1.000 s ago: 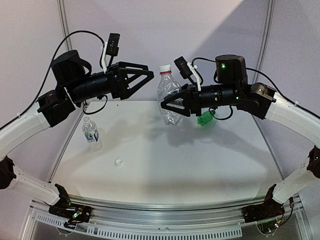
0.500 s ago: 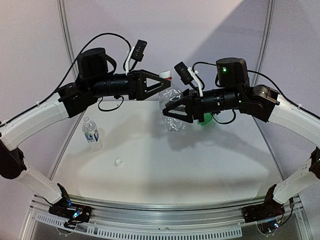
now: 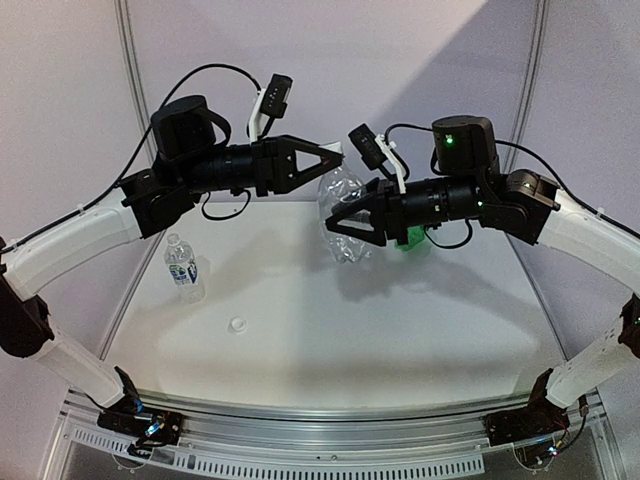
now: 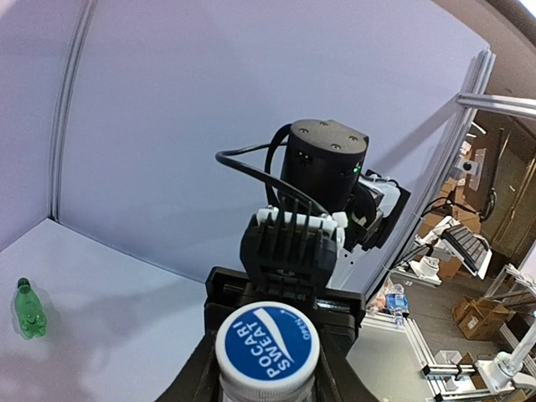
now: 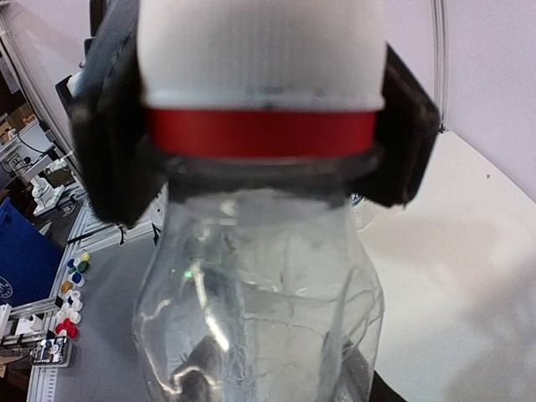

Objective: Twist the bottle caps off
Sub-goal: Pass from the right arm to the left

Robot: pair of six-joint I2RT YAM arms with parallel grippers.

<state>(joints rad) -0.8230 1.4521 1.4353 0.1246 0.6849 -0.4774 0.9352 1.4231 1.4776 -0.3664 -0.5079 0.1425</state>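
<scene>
Clear unlabelled bottle (image 3: pixel 341 196) is up off the tabletop (image 3: pixel 400 320), mid-air between both arms. Right jaws grip its crumpled body from the right side. Left jaws are closed on its white cap (image 4: pixel 266 347), fingers pressed on both sides; the cap top has a blue printed logo, with a red ring (image 5: pixel 260 134) just below the cap. Labelled bottle (image 3: pixel 182 265) stands at tabletop left, capless. Loose white cap (image 3: pixel 237 324) lies near it. Green bottle (image 3: pixel 410 239) lies behind the right arm.
</scene>
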